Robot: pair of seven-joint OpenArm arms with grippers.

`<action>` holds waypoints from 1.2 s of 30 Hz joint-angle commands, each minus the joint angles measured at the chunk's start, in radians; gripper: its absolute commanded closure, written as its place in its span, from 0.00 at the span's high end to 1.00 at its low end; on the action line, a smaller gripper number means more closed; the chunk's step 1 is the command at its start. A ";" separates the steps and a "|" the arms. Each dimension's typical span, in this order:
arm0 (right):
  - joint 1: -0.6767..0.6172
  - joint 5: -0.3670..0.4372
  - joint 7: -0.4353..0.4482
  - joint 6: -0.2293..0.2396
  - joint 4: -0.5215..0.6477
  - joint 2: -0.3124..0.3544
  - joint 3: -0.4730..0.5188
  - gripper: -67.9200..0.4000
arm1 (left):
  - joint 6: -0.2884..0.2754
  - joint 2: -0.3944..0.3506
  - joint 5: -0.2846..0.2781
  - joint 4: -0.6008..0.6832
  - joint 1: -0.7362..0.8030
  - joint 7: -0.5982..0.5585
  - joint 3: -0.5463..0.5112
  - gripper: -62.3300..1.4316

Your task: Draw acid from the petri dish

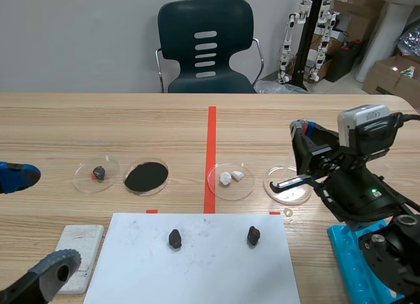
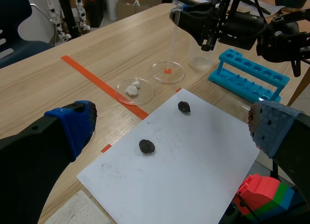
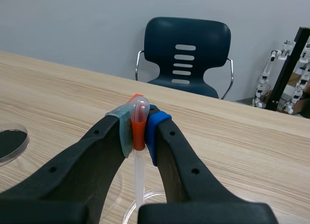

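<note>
Though apart, petri dish [image 1: 296,194] beneath tool [image 3: 139,129]

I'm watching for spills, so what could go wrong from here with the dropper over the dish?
The right gripper is shut on the dropper at its bulb, so it might tilt or slip. Its tip hangs over the clear petri dish; coming down too far could shove the dish or spill it.

The left gripper [image 2: 170,128] hung with fingers spread beside a white sheet [image 2: 193,161] carrying two dark lumps [image 2: 147,146]. Beyond it stood four petri dishes [image 2: 167,78] and a blue tube rack [image 2: 249,80].
</note>
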 commanded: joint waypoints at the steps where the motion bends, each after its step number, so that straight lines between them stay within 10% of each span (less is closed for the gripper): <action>1: 0.025 0.004 0.029 0.000 0.005 -0.005 0.004 0.02 | -0.001 0.005 -0.006 0.006 -0.001 -0.015 -0.003 1.00; 36: 0.047 0.003 0.050 0.000 -0.113 -0.013 0.005 0.02 | -0.001 0.005 -0.007 0.006 -0.001 -0.015 -0.003 1.00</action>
